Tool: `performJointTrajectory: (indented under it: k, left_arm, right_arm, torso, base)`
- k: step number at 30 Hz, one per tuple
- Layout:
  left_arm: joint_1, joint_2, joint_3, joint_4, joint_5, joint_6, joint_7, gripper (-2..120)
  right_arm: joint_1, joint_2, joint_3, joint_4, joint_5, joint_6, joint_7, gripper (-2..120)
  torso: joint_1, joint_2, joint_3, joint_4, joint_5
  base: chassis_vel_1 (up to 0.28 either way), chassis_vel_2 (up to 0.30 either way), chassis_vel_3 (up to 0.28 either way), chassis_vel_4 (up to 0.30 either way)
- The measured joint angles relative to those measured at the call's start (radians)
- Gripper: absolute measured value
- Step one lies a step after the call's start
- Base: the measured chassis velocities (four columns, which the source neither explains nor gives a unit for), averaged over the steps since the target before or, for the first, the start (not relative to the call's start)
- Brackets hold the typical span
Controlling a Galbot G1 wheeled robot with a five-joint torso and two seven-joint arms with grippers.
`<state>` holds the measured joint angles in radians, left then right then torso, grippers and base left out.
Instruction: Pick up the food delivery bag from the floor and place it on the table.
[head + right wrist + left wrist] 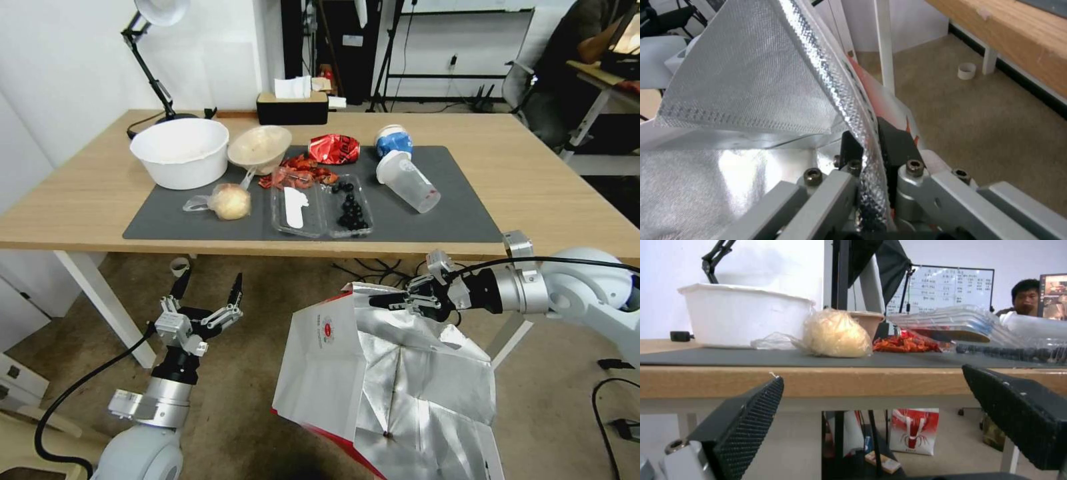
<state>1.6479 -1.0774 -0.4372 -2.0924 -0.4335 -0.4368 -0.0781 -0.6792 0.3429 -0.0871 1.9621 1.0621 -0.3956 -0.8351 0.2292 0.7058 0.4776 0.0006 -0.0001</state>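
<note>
The food delivery bag (373,380) is white outside with silver foil inside, a small round red logo and a red band along its base. It hangs tilted over the floor (247,373), just in front of the table (533,173) and below its front edge. My right gripper (390,300) is shut on the bag's upper rim; in the right wrist view the foil rim (867,133) is pinched in the right gripper (871,140). My left gripper (207,293) stands open to the left of the bag, apart from it, and faces the table edge (871,378).
On the table's grey mat (460,213) are a white bowl (180,150), a tan bowl (260,147), a clear tray of dark berries (323,207), a tipped plastic cup (407,180) and a crushed red drink can (333,148). A white table leg (100,300) stands left; cables (613,393) lie right.
</note>
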Motion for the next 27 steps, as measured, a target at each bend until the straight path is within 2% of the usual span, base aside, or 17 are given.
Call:
performJointTrajectory:
  k: [27]
  left_arm:
    - [-0.001, 0.001, 0.000, -0.005, -0.008, 0.001, -0.003, 100]
  right_arm:
    - [-0.003, 0.001, 0.006, -0.005, 0.000, 0.003, -0.004, 0]
  torso:
    - [0.052, 0.122, 0.070, 0.0000, 0.0001]
  base:
    - [0.000, 0.000, 0.000, 0.000]
